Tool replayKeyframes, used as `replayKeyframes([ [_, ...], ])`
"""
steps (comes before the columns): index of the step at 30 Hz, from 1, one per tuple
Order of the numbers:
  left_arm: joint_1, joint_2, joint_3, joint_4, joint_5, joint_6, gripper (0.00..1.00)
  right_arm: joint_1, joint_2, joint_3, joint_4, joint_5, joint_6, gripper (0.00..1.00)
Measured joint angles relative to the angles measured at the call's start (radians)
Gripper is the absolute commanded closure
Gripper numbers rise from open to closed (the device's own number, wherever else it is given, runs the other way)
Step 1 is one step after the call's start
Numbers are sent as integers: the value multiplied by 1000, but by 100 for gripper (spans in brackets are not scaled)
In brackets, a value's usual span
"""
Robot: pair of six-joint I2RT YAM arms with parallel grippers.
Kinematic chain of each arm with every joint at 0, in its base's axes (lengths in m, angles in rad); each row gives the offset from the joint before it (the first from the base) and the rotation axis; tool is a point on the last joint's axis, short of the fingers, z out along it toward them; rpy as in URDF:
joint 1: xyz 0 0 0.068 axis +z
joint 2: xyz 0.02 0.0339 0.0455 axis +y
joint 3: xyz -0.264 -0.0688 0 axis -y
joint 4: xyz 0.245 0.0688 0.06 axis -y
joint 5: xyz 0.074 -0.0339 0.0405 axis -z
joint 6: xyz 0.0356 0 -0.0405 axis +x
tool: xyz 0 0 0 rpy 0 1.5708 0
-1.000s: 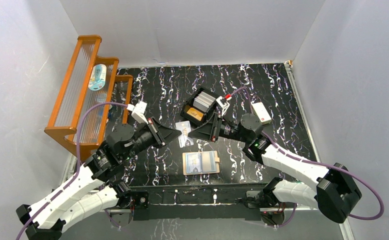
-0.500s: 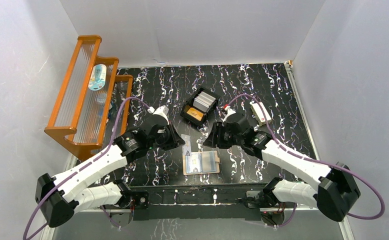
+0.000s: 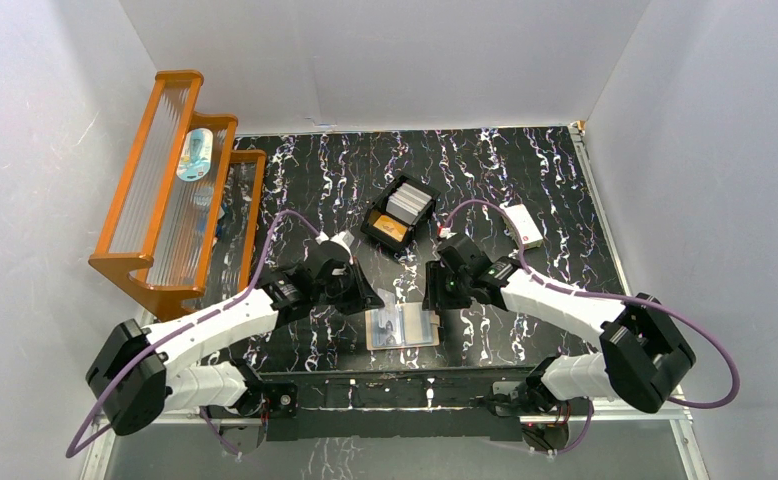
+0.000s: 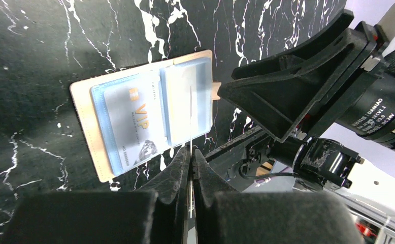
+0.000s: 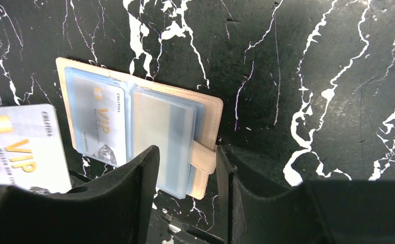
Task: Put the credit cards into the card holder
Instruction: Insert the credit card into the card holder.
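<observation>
The holder [image 3: 402, 327] lies open and flat on the tabletop [image 3: 525, 170], at the middle of the near edge, its clear sleeves facing up. 1 card [image 4: 129, 122] marked VIP already sits in the sleeve on the left-edge side. The other sleeve [image 5: 162, 132] looks empty, though its plastic is cloudy.

The left tool [image 4: 191, 152] is pinched tight on a 2nd VIP card [image 5: 20, 145]. It holds that card on edge above the holder's left-edge side, so the left wrist view shows only a thin white line running out from between the fingers. Whether the card's far edge touches the holder cannot be told.

The right tool [image 5: 187, 152] is low at the holder's right-edge side, jaws partly open and holding nothing. Its 2 fingers straddle the snap tab [image 5: 204, 158], which sits just beside the right finger; contact cannot be told.

Toward the far edge from the holder, near the tabletop's centre, a black tray [image 3: 383, 200] holds a whitish stack [image 3: 410, 202] and an orange card [image 3: 393, 230]. A white box [image 3: 522, 225] lies toward the right edge, and a wooden rack [image 3: 165, 180] stands along the left edge.
</observation>
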Motion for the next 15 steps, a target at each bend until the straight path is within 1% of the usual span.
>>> replayKeyframes([
  [5,3,59,-56,117,64,-31,100,0,32,-4,20,-10,-7,53],
  [9,7,87,-86,176,88,-35,100,0,34,-23,27,-7,-8,56],
  [15,15,112,-151,307,129,-35,100,0,35,-67,42,-7,-7,59],
])
